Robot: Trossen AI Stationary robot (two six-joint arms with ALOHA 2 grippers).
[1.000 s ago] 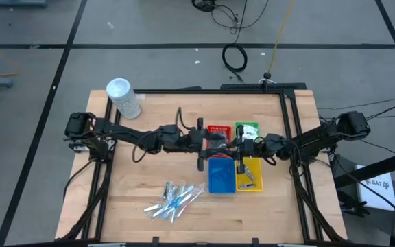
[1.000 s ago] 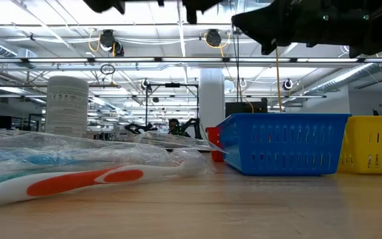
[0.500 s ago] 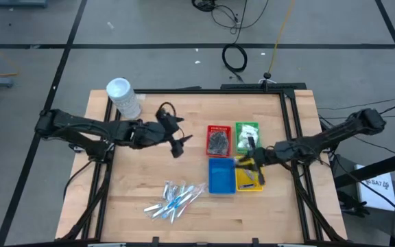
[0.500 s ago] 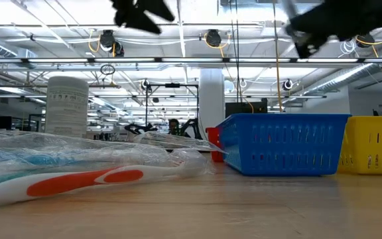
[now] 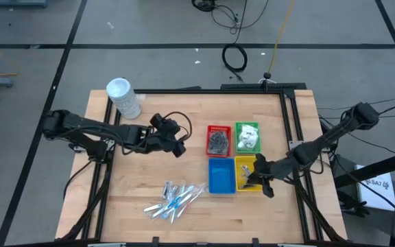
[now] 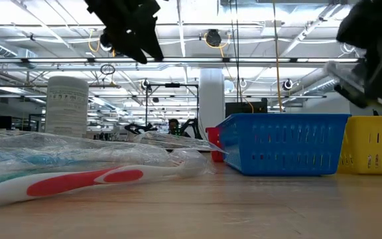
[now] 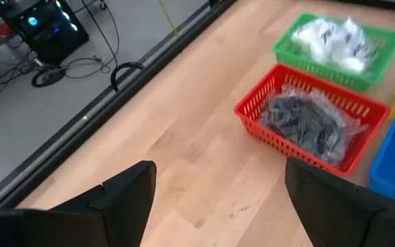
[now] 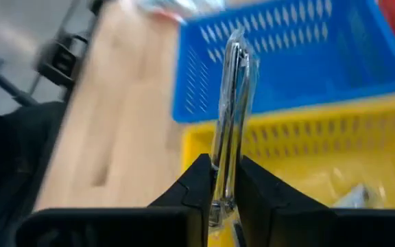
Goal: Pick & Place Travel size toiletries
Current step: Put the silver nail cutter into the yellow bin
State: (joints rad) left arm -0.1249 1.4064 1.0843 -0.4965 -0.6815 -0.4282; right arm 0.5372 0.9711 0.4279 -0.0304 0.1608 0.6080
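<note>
Light wooden desk (image 5: 142, 171) with black metal frame; four square perforated plastic trays in a two-by-two block: red tray (image 5: 217, 140) holding dark grey bundles in crinkly film (image 7: 306, 121), green tray (image 5: 247, 136) holding white packets (image 7: 334, 38), blue tray (image 5: 220, 176), yellow tray (image 5: 247, 175); loose pile of slim clear-wrapped blue-and-white sticks (image 5: 175, 200) on the desk left of the blue tray; tall white cylindrical tub (image 5: 123, 97) at the far-left corner; left gripper (image 5: 178, 139) stretched over bare desk left of the red tray, jaws spread wide, nothing in them; right gripper (image 5: 256, 180) angled down over the yellow tray, jaws clamped on a slim clear-wrapped stick (image 8: 233, 103).
</note>
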